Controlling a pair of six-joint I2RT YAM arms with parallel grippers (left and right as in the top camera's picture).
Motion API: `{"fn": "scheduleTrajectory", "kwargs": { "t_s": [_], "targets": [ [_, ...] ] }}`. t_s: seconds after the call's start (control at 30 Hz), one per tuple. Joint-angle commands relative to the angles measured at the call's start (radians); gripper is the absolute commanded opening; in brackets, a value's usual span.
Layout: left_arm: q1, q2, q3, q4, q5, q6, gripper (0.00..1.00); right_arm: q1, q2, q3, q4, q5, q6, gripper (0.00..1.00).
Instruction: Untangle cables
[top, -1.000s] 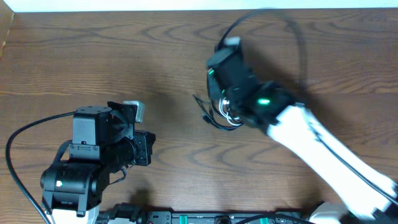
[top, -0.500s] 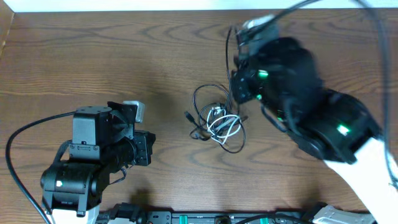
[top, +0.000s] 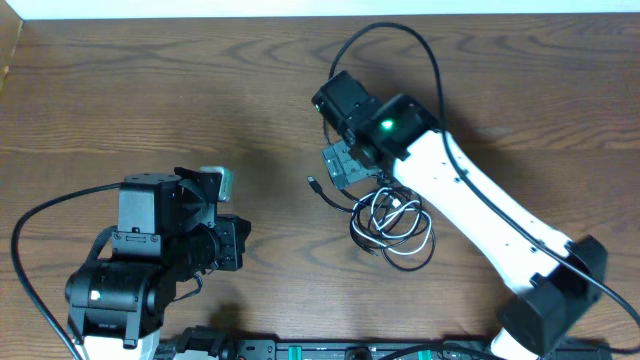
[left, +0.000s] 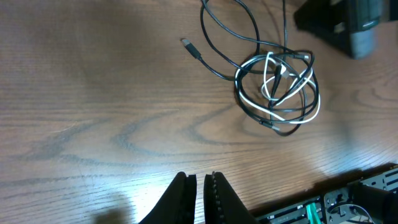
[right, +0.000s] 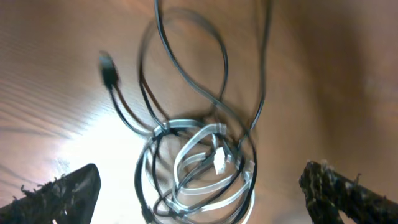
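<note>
The cables (top: 392, 222) lie in one tangle on the wooden table: several thin black loops wound round a white one. A loose black plug end (top: 314, 182) trails off to the left. My right gripper (top: 345, 168) hovers over the tangle's upper left edge. In the right wrist view the right gripper (right: 202, 190) is wide open and the cables (right: 199, 168) lie between its fingers, touching neither. The left wrist view shows the cables (left: 280, 87) far ahead of my left gripper (left: 200, 186), which is shut on nothing. The left gripper (top: 212, 182) sits at the table's lower left.
The right arm (top: 480, 230) stretches from the lower right corner across the table to the centre. Its thick black cable (top: 420, 50) arcs above it. A rail with electronics (top: 330, 350) runs along the table's front edge.
The right arm has swung about and come down over the tangle, and its jaws have gone from shut to wide open. The tangle lies a little further right. The left arm has not moved.
</note>
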Motion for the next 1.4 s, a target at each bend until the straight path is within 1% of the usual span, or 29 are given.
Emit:
{"fn": "scheduleTrajectory", "kwargs": {
  "t_s": [0.0,0.17,0.2,0.27,0.37,0.43,0.53,0.57,0.7,0.73,0.77,0.8,0.97,1.07,1.13,1.23,1.27,1.3,1.37],
  "targets": [
    [-0.002,-0.001,-0.008,-0.003,0.002,0.021,0.12,-0.015,0.024,-0.003,-0.047,0.006,0.171,0.99],
    [-0.002,-0.001,-0.008,-0.007,0.002,0.032,0.12,-0.013,0.026,-0.003,-0.172,0.006,0.244,0.99],
    [-0.002,-0.001,-0.008,-0.013,0.002,0.051,0.12,-0.011,0.025,-0.004,-0.219,0.011,0.314,0.99],
    [-0.002,-0.001,-0.01,-0.019,0.002,0.086,0.12,-0.009,0.021,-0.004,-0.248,0.041,0.422,0.99],
    [-0.002,0.0,-0.019,-0.018,0.002,0.137,0.13,0.003,0.017,-0.004,-0.28,0.077,0.663,0.99],
    [-0.002,0.002,-0.024,-0.018,0.002,0.168,0.13,0.019,0.017,-0.006,-0.283,0.092,0.778,0.99],
    [-0.002,0.014,-0.025,-0.011,0.002,0.167,0.13,0.054,0.017,-0.014,-0.261,0.116,0.883,0.99],
    [-0.002,0.029,-0.025,-0.009,0.002,0.167,0.12,0.091,0.017,-0.024,-0.239,0.14,0.932,0.99],
    [-0.002,0.066,-0.025,-0.003,0.002,0.167,0.13,0.151,0.017,-0.066,-0.234,0.189,1.04,0.99],
    [-0.002,0.075,-0.025,-0.003,0.002,0.169,0.13,0.16,0.017,-0.082,-0.235,0.196,1.061,0.99],
    [-0.002,0.085,-0.025,-0.002,0.002,0.174,0.17,0.166,0.017,-0.103,-0.234,0.201,1.078,0.99],
    [-0.002,0.095,-0.025,-0.002,0.002,0.183,0.16,0.169,0.017,-0.124,-0.234,0.204,1.09,0.99],
    [-0.002,0.13,-0.025,0.018,0.024,0.206,0.13,0.163,0.015,-0.215,-0.238,0.264,1.094,0.99],
    [-0.002,0.143,-0.025,0.033,0.04,0.215,0.12,0.154,-0.005,-0.22,-0.248,0.314,1.063,0.99],
    [-0.002,0.149,-0.025,0.041,0.04,0.215,0.12,0.148,-0.051,-0.219,-0.219,0.338,1.001,0.99],
    [-0.003,0.159,-0.025,0.055,0.074,0.221,0.12,0.126,-0.178,-0.218,-0.125,0.372,0.814,0.99],
    [-0.009,0.164,-0.025,0.061,0.114,0.243,0.12,0.096,-0.264,-0.218,-0.068,0.373,0.712,0.99],
    [-0.018,0.167,-0.025,0.064,0.137,0.257,0.12,0.069,-0.321,-0.218,-0.036,0.373,0.649,0.99],
    [-0.045,0.17,-0.026,0.074,0.138,0.258,0.11,0.013,-0.411,-0.218,-0.005,0.37,0.578,0.99]
  ]
}}
